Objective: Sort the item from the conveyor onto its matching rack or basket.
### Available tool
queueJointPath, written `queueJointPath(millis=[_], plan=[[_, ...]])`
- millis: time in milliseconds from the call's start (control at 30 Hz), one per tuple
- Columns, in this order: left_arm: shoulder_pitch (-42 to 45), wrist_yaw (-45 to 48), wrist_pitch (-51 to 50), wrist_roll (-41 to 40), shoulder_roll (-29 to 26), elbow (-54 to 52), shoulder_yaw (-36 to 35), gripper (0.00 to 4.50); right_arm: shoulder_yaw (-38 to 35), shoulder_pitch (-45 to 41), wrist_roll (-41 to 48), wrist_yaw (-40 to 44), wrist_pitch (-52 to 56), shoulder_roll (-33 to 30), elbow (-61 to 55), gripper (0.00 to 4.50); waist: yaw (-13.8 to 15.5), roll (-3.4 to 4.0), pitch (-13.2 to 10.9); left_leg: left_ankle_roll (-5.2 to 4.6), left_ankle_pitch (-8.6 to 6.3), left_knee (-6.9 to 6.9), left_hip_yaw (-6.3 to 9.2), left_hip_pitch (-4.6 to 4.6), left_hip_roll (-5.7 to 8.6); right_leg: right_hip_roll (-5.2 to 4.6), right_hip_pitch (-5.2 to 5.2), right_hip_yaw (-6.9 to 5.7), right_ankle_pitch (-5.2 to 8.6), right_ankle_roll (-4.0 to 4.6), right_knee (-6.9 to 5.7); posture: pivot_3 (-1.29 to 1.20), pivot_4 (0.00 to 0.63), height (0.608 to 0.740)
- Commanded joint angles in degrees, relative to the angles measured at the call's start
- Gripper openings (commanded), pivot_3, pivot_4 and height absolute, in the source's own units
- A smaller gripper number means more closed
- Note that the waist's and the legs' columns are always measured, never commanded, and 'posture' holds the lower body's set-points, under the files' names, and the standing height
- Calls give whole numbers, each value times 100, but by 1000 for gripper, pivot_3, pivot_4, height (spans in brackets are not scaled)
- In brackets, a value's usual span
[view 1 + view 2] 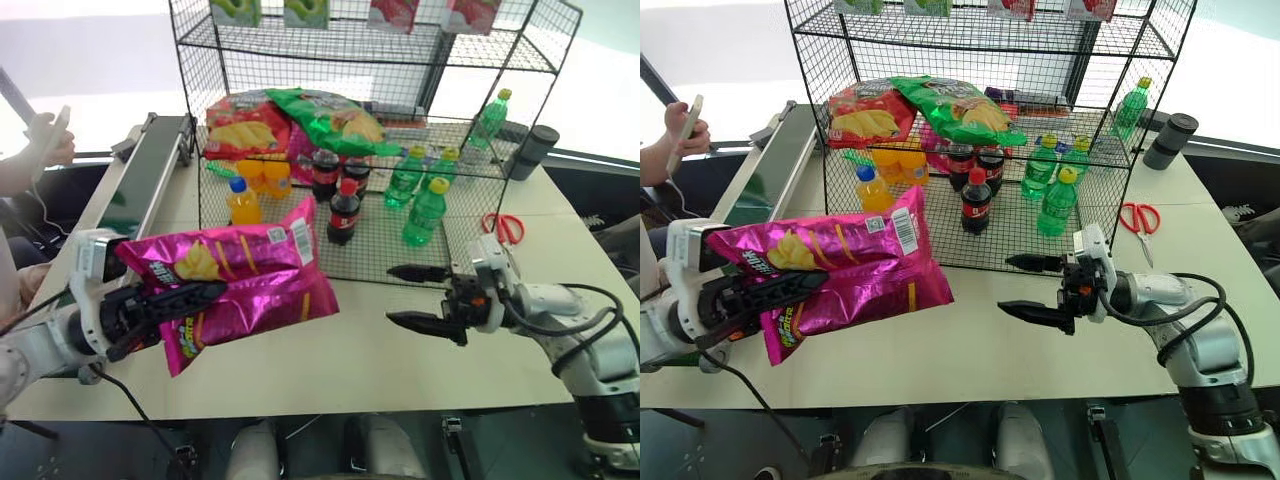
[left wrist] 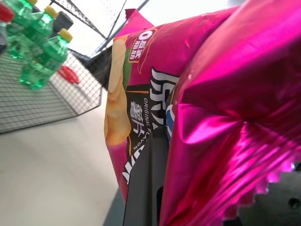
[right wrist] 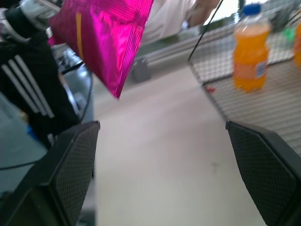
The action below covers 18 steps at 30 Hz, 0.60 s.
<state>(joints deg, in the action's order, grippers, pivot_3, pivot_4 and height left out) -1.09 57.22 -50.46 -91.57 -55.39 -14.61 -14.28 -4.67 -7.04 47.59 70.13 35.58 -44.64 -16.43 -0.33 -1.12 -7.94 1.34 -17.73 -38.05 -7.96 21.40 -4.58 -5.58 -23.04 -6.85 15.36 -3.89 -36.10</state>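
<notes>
**Ana:** Left-eye view first, nearest things. What has the left gripper [image 1: 185, 297] got?

**Ben:** Its fingers are pressed together on the pink bag [image 1: 245, 280], pinching it near its left end. The bag hangs in the air above the near left part of the table [image 1: 340, 370], lying roughly level, barcode corner tipped up toward the rack.

**Ana:** And the right gripper [image 1: 415, 296]?

**Ben:** Spread wide, nothing between the fingers. It points left toward the bag, well apart from it, over the near right of the table. (The right wrist view agrees: both fingers far apart, bare tabletop between them, the bag's corner [image 3: 101, 40] hanging beyond.)

**Ana:** Farther back?

**Ben:** The rack [image 1: 370, 150] stands in the middle of the table, just behind the bag. On its lowest tier: orange bottles [image 1: 243, 201] at the left, cola bottles [image 1: 343, 212] in the middle, green bottles [image 1: 425, 212] at the right. On the tier above lie a red bag [image 1: 245, 122] and a green bag [image 1: 335, 120], the green one overlapping the red.

**Ana:** The conveyor?

**Ben:** The conveyor [image 1: 135, 185] runs along the far left, beside the rack. Red scissors [image 1: 507, 227] lie on the table to the right of the rack, and a dark cup [image 1: 533, 152] stands farther back on that side.

**Ana:** Anyone about?

**Ben:** A hand [image 1: 48, 140] at the far left, holding a phone.
</notes>
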Motion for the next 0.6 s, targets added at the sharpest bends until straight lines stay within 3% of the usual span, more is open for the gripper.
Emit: queueJointPath(millis=[33, 167, 367, 600], plan=[[327, 166, -495, -111, 158, 8, 188, 90, -258, 3, 828, 90, 700, -197, -454, 4500, -11, -9, 5, 0, 0, 0, 1, 0, 0, 0, 1, 1, 0, 0, 0, 0, 150, 726], [372, 269, -1093, -308, 328, -22, 398, 90, -97, -180, 706, -36, 711, -77, -483, 4500, -58, -9, 6, -3, -2, 0, 15, -6, 0, 6, 1, 6, -2, 3, -2, 0, 150, 726], [644, 58, -1020, 81, 927, -106, 468, 90, 53, -301, 1343, -106, 1439, -31, -758, 4500, 2, -15, 9, -3, -1, -1, 26, 0, 7, 3, 1, 4, -2, 4, -1, 0, 150, 726], [910, -30, -975, 494, 1453, -199, 659, 90, 443, -641, 1316, -249, 1830, 61, -714, 4500, -24, -16, 10, -6, -2, -3, 26, -3, 11, 0, 6, 5, -3, 4, 2, 0, 150, 726]])
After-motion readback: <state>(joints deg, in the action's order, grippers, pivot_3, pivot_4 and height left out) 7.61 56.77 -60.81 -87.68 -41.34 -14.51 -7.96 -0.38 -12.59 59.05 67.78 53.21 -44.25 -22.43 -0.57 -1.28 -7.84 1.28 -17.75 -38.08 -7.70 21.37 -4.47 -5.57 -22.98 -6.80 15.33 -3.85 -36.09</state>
